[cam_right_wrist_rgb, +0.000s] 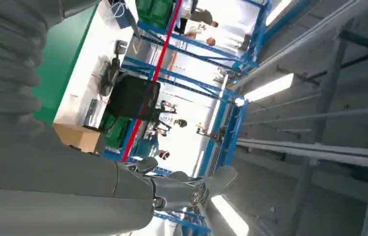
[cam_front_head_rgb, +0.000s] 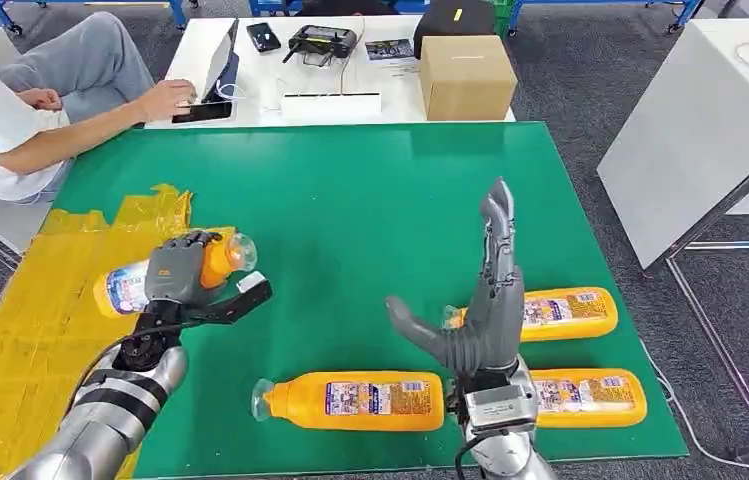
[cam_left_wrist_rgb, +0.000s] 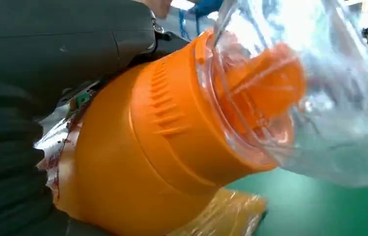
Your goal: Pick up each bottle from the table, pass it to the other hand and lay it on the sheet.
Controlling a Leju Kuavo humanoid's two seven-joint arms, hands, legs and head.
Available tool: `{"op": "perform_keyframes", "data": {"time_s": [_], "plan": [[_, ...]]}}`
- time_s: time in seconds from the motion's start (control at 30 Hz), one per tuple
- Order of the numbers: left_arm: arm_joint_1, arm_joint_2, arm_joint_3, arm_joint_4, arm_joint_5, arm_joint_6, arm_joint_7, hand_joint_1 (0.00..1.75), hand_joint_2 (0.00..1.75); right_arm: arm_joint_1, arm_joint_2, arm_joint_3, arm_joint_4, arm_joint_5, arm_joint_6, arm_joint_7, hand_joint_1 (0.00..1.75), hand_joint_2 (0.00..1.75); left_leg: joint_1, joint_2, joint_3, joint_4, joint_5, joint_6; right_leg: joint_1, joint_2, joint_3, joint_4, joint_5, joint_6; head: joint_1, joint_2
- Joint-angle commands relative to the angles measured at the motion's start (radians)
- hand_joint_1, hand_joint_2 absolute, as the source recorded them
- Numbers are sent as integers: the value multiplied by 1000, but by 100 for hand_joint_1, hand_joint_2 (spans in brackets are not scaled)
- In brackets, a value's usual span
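- Nearest on the green table lies one orange bottle, on its side, beside the right arm.
- Right hand stands upright, fingers straight and spread, holding nothing; two more bottles lie just behind it.
- Left hand grips a fourth bottle above the yellow sheet.
- Farther off, a person's hand rests by a tablet, across the white table from a cardboard box.

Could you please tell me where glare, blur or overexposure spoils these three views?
Head view: evenly lit and sharp. Left wrist view: the held bottle sits very close, its clear cap soft and glary. Right wrist view: ceiling lights and the far aisle blow out white behind the right hand.
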Motion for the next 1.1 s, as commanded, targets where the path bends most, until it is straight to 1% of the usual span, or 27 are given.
{"op": "perform_keyframes", "data": {"time_s": [0.03, 0.2, 0.23, 0.27, 0.3, 0.33, 0.37, 0.4, 0.43, 0.47, 0.57, 0.6, 0.67, 0.73, 0.83, 0.87, 0.9, 0.93, 1.1], "plan": [[-81, -6, -23, 221, -9, 0, 13, 175, 175, -54, -31, 37, 69, 1, 8, 10, 0, 175, 1, 0, 4, -1, -1, 0, 1, 1, 4, -2, 0, -1, 0, 0], [-102, 19, -5, 340, -40, -51, 78, 175, 175, -68, -27, 45, 90, -8, 24, 24, 0, 175, 1, 2, 5, -1, -1, 0, 1, 3, 5, -2, 0, -1, 0, 0], [-106, 23, -1, 368, -47, -60, 92, 150, 175, -71, -27, 46, 94, -10, 26, 26, 0, 175, 0, 3, 4, -1, -1, 0, 1, 3, 3, -1, 0, -1, 0, 0], [-110, 24, 2, 382, -49, -72, 100, 84, 175, -73, -26, 47, 97, -10, 27, 27, 0, 175, 1, 4, 5, -2, -1, 0, 1, 4, 5, -2, 0, -1, 0, 0], [-119, 27, 5, 410, -60, -107, 132, 33, 175, -75, -24, 47, 101, -11, 28, 28, 0, 175, 0, 3, 4, -1, -1, 0, 1, 3, 3, -1, 0, -1, 0, 0], [-129, 31, -3, 434, -85, -144, 183, 21, 175, -77, -21, 47, 104, -12, 29, 31, 0, 175, 1, 3, 5, -2, -1, 0, 1, 3, 4, -2, 0, -1, 0, 0], [-137, 35, -7, 451, -106, -172, 233, 16, 175, -81, -18, 49, 107, -11, 32, 33, 0, 175, 1, 2, 4, -1, -1, 0, 1, 3, 4, -1, 0, -1, 0, 0], [-139, 39, -11, 456, -119, -182, 256, 9, 175, -85, -15, 51, 111, -9, 34, 35, 0, 175, 2, 4, 8, -2, -2, -1, 2, 4, 7, -3, 0, -2, 0, 0], [-140, 43, -5, 467, -125, -196, 283, 3, 175, -91, -11, 53, 120, -8, 36, 38, 0, 175, 0, 2, 4, -1, -1, 0, 1, 3, 4, -1, 0, -1, 0, 0], [-138, 46, 0, 470, -123, -200, 286, 0, 175, -93, -9, 54, 123, -7, 36, 39, 0, 175, 1, 3, 5, -1, -1, -1, 1, 3, 5, -1, 0, -1, 0, 0], [-133, 46, 21, 475, -107, -209, 276, 0, 175, -95, -7, 54, 131, -7, 34, 40, 0, 175, 1, 6, 11, -3, -1, -1, 1, 7, 10, -2, 1, -2, 0, 0], [-130, 43, 37, 474, -91, -213, 257, 0, 175, -95, -7, 52, 133, -6, 33, 40, 0, 175, 0, 4, 10, -3, -1, -1, 1, 4, 10, -1, 1, -1, 0, 0], [-127, 41, 53, 473, -75, -220, 235, 0, 175, -94, -9, 52, 132, -6, 34, 41, 0, 175, 1, 5, 12, -3, 0, -1, 1, 5, 11, -2, 1, -2, 0, 0], [-127, 41, 53, 473, -75, -220, 235, 0, 175, -94, -9, 52, 132, -6, 34, 41, 0, 175, 0, 3, 13, -3, -1, 0, 0, 3, 13, -1, 0, -1, 0, 0], [-120, 34, 89, 458, -40, -194, 189, 0, 175, -93, -12, 51, 132, -5, 34, 42, 0, 175, 0, 4, 16, -4, 0, 0, 0, 4, 16, -2, 1, -1, 0, 0], [-120, 34, 89, 458, -40, -194, 189, 0, 175, -93, -12, 51, 132, -5, 34, 42, 0, 175, 0, 2, 17, -3, -1, 0, 0, 3, 17, -1, 0, -1, 0, 0], [-120, 34, 89, 458, -40, -194, 189, 0, 175, -93, -12, 51, 132, -5, 34, 42, 0, 175, 1, 5, 17, -4, 0, -1, 1, 6, 16, -4, 2, -2, 0, 0], [-120, 34, 89, 458, -40, -194, 189, 0, 175, -93, -12, 51, 132, -5, 34, 42, 0, 175, 0, 3, 17, -3, 0, 0, 0, 3, 17, -1, 0, -1, 0, 0], [-115, 7, 157, 423, 47, -148, 61, 0, 175, -83, -16, 43, 129, -1, 31, 43, 0, 175, 0, 2, 17, -3, 0, 0, 1, 3, 17, -2, 1, -1, 0, 0]]}}
